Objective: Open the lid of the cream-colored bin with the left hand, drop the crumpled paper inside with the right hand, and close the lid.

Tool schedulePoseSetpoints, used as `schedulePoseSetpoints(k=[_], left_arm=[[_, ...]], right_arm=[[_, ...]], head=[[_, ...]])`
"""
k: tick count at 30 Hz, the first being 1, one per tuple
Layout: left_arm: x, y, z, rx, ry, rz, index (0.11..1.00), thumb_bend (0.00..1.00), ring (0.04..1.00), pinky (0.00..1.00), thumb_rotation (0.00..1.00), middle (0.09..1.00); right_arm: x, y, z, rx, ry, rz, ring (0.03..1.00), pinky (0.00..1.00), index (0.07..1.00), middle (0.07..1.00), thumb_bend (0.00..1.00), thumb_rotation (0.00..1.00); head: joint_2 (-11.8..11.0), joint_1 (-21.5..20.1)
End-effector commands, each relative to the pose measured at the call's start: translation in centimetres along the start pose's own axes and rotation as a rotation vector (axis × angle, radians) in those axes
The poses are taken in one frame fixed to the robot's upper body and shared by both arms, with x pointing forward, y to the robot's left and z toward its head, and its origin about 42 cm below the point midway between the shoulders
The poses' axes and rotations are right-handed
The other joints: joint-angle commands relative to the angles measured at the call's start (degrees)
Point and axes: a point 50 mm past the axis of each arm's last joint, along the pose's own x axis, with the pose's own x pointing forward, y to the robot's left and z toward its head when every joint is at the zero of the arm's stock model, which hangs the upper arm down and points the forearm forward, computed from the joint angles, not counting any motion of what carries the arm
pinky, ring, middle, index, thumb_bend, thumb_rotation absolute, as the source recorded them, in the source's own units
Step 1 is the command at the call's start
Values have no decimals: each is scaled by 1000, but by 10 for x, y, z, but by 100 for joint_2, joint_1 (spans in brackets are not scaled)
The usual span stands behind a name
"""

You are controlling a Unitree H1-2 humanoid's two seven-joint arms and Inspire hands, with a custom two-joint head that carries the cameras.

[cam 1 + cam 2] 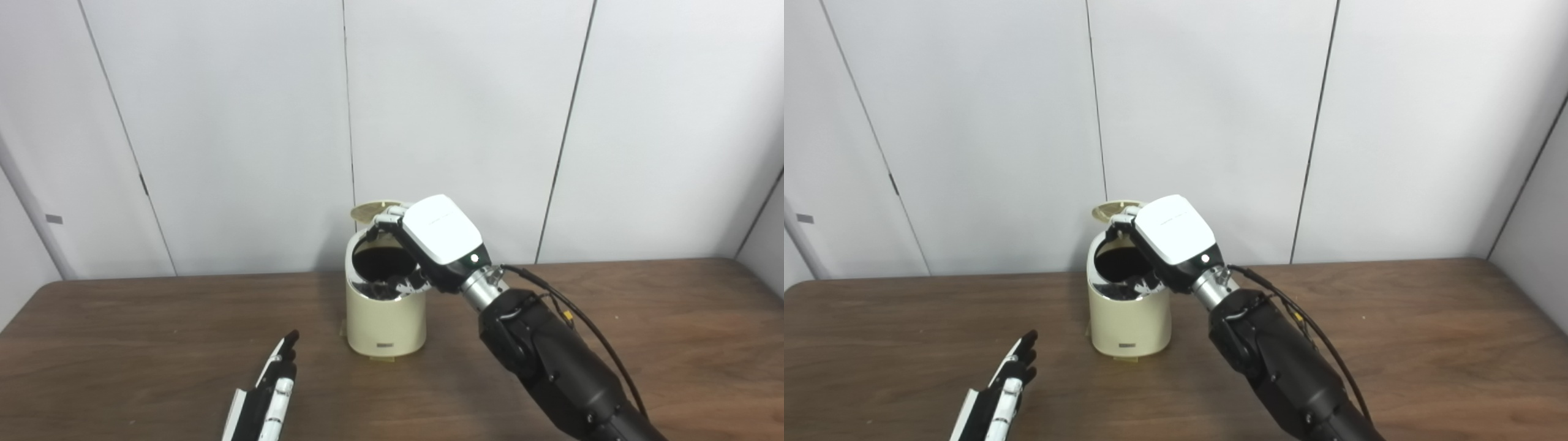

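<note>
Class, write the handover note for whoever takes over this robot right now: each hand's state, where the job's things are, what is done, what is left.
Left hand: low over the table, in front and to the left of the bin, fingers straight, holding nothing.
Right hand: over the bin's open mouth, fingers reaching down into it; whether they hold anything cannot be seen.
Lid: up, tilted back behind the opening.
Crumpled paper: not visible anywhere; possibly under the right hand or already in the bin.
Done: lid opened.
Left: confirm the paper is dropped, withdraw the right hand, close the lid.
</note>
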Motion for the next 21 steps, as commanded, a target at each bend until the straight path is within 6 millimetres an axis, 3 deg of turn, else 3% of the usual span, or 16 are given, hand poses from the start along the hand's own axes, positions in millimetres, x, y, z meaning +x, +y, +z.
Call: schedulePoseSetpoints(k=[1,3,4,5,6,9,18,21], left_arm=[[-9,-4,-8,-4,27,-3,1000,578,991,981,947,1000],[-8,-4,-8,-4,30,-1,1000,578,990,979,946,1000],[-8,-4,-8,-3,32,-1,1000,575,988,979,946,999],[-8,-3,-8,-2,35,-5,1000,576,988,978,948,1000],[-8,-3,-8,-3,36,-15,1000,579,992,984,953,1000],[-9,-3,-8,1,38,-37,1000,590,1000,988,970,1000],[-8,-3,-8,4,41,-39,1000,579,994,973,970,1000],[-7,-3,-8,5,44,-37,1000,579,996,975,979,1000]], right_arm=[[12,-20,-3,-22,-25,-85,595,481,588,653,973,35],[12,-19,-4,-17,-36,-116,551,452,548,606,925,7],[12,-19,-4,-16,-38,-130,534,440,517,587,726,62],[12,-19,-4,-15,-38,-140,507,415,477,566,603,25],[12,-19,-4,-12,-37,-147,485,401,462,560,559,12],[12,-19,-4,1,-31,-153,460,374,443,553,516,1],[3,-21,-7,50,-16,-241,476,382,453,535,517,0],[-7,-24,-7,101,0,-278,498,377,486,585,498,135]], head=[[4,-7],[4,-7],[2,-11],[2,-13],[3,-15],[0,-16],[-3,-4],[-9,-3]])
